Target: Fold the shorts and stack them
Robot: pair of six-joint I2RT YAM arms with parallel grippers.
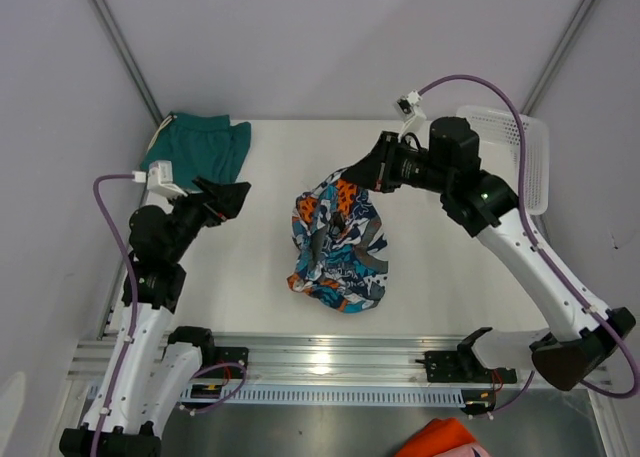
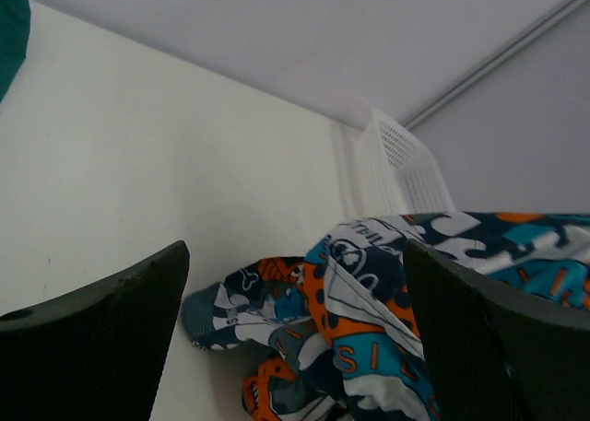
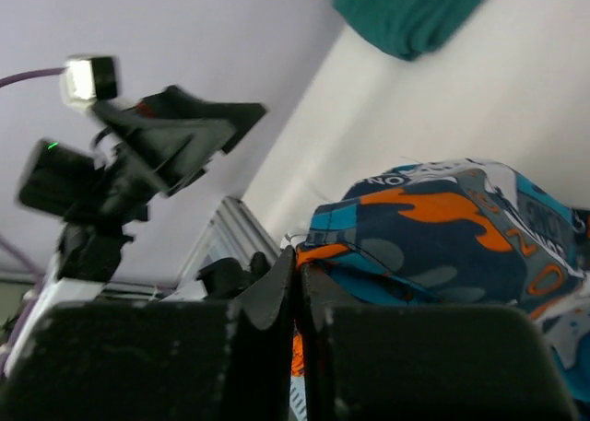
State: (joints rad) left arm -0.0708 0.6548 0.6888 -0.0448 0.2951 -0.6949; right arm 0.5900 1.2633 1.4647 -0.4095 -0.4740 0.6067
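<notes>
In the overhead view, the printed shorts (image 1: 338, 245) are hanging in a crumpled bunch above the middle of the surface (image 1: 255, 277). The teal shorts (image 1: 200, 149) are sitting flat at the far left corner, probably waiting there as the base of the stack. The right pincer (image 1: 348, 177) is reaching in from the right to the bunch's far edge, where the cloth is hanging down from it. The left pincer (image 1: 230, 199) is hovering to the left of the bunch, apart from it and pointing toward it. A white mesh basket (image 1: 522, 149) is standing behind the right arm and an orange cloth (image 1: 445, 439) is showing at the near edge, and neither is taking part. In the left wrist view, the fingers (image 2: 101, 338) are standing wide apart with nothing between them. They are framing the printed bunch, likely so this arm can take a second corner for spreading. In the right wrist view, the fingers (image 3: 184, 356) are drawn almost together, leaving only a thin slit with a sliver of orange in it. They appear to be nipping a fold of the printed shorts' edge while the bulk is bunching just beyond the tips. Such a narrow pinch suits gripping a hem rather than the whole wad.
</notes>
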